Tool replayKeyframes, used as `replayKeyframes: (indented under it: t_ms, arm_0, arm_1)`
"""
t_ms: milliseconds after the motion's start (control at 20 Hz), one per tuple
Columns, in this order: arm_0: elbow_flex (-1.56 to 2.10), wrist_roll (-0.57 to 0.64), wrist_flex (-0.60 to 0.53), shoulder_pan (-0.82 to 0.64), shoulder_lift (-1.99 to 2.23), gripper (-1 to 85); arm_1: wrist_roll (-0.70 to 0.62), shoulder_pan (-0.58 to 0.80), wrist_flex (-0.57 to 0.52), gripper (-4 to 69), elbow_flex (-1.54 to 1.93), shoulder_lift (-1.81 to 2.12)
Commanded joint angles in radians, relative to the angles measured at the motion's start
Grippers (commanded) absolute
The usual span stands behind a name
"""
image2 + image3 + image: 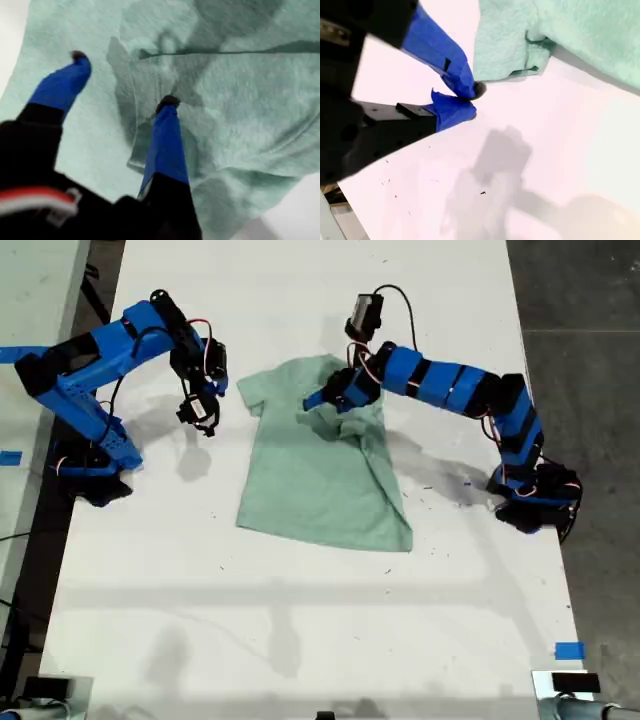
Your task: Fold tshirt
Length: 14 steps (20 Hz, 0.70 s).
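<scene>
- The tshirt (320, 475) lies on the white table (300, 640) between my two arms, its hem toward the near edge in the exterior view.
- Its sleeve on the exterior view's right is bunched and pulled in over the chest, leaving a rumpled ridge near the collar; the side on the exterior view's left lies flat.
- My first gripper (122, 80) is over that rumpled patch, reaching in from the exterior view's right.
- Its jaws stand wide apart, one fingertip (167, 102) down on a crease of cloth, the other above smooth fabric; nothing is pinched between them.
- My second gripper (470, 102) hangs above bare table, just beside the sleeve (507, 55) on the exterior view's left, not touching it.
- Its jaws are nearly closed, tips almost meeting, with nothing between them.
- Its shadow falls on the table below.
</scene>
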Motion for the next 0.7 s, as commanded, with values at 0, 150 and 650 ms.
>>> replayKeyframes:
  t_ms: [0,150,650]
  arm_0:
    - [-0.031,-0.018,-0.011,0.025,0.023,0.1]
    - [-0.031,-0.028,-0.005,0.032,0.026,0.1]
    - [-0.201,0.095,0.077,-0.003,-0.014,38.2]
  arm_1:
    - [-0.037,-0.015,0.204,31.5,-0.146,0.178]
    - [-0.072,-0.005,0.357,30.3,-0.044,0.434]
    - [-0.005,-0.035,0.288,30.9,0.554,0.871]
